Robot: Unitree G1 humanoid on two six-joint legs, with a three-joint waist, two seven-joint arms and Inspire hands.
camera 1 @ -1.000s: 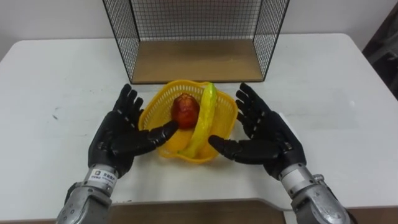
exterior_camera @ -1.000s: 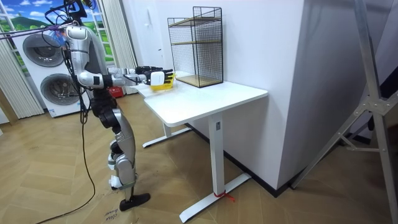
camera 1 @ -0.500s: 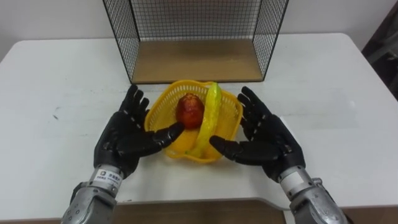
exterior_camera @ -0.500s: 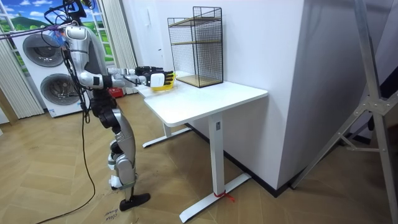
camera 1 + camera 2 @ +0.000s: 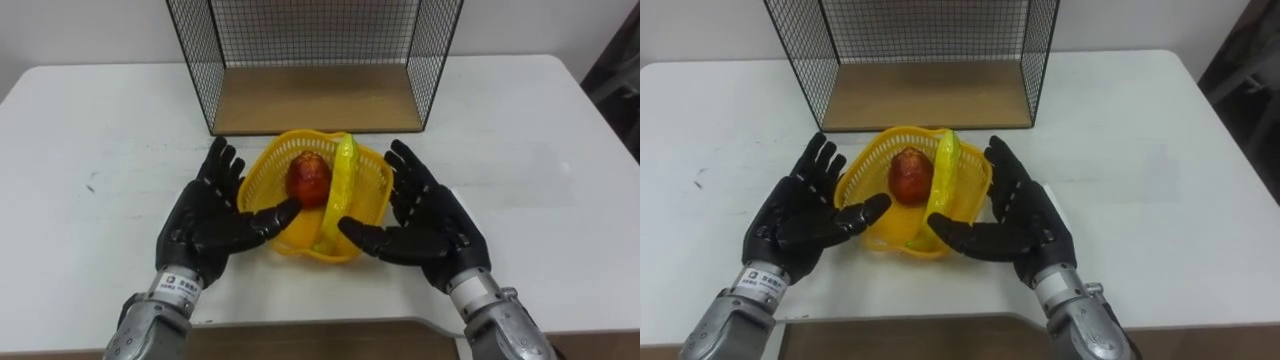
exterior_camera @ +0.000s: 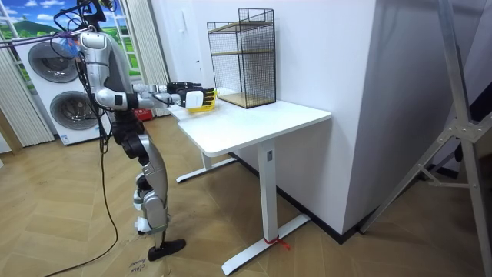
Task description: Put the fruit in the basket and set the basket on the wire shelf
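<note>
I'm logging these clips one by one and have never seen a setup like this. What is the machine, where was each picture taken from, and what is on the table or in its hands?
This is a humanoid robot standing on two legs at one end of a white table. Two pictures come from the paired cameras on its head, looking down at its work. The third comes from a camera standing in the room. On the table is a yellow basket with a red apple and a banana inside. Just behind it stands a black wire shelf with a wooden floor. The left robot hand and the right robot hand are placed at either side of the basket, palms facing it, fingers straight and thumbs at its front. Neither is curled around anything. I cannot tell whether the basket is lifted off the table.
</note>
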